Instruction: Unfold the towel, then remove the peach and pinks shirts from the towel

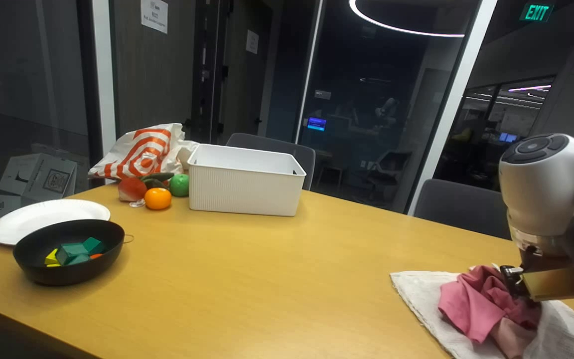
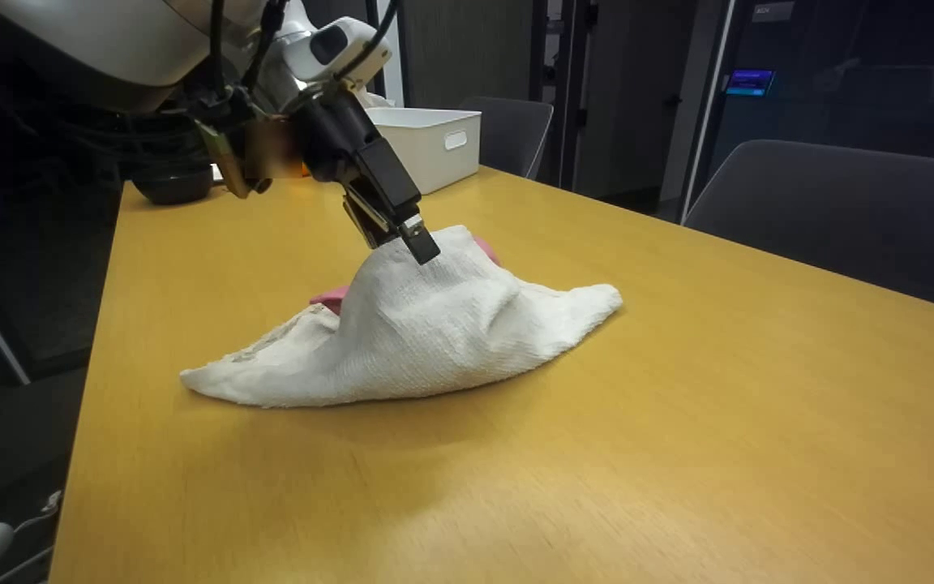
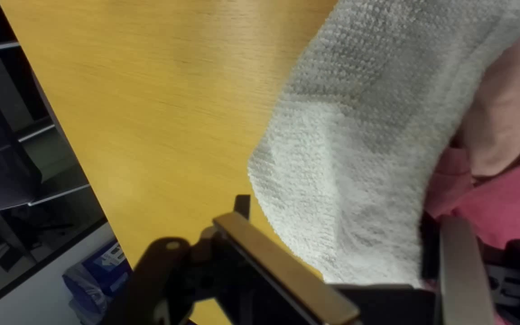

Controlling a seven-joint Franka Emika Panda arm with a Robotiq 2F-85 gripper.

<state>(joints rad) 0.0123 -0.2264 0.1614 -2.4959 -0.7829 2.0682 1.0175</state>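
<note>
The white towel (image 1: 416,289) lies bunched and partly folded on the table, and shows also in an exterior view (image 2: 451,332) and the wrist view (image 3: 355,158). The pink shirt (image 1: 469,304) lies on it, crumpled, and shows in the wrist view (image 3: 513,203). The peach shirt (image 1: 513,335) is partly covered by the raised towel flap; it shows in the wrist view (image 3: 503,108). My gripper (image 3: 336,225) is open, its fingers apart on either side of the raised towel edge. One finger is on the shirt side, the other outside the towel (image 2: 400,242).
A white bin (image 1: 244,192) stands at the far part of the table (image 1: 247,279). Near it are toy fruit (image 1: 158,198) and a plastic bag (image 1: 142,152). A black pan (image 1: 70,269) with blocks and a white plate (image 1: 43,217) stand at the far end. Chairs (image 2: 840,219) line one side.
</note>
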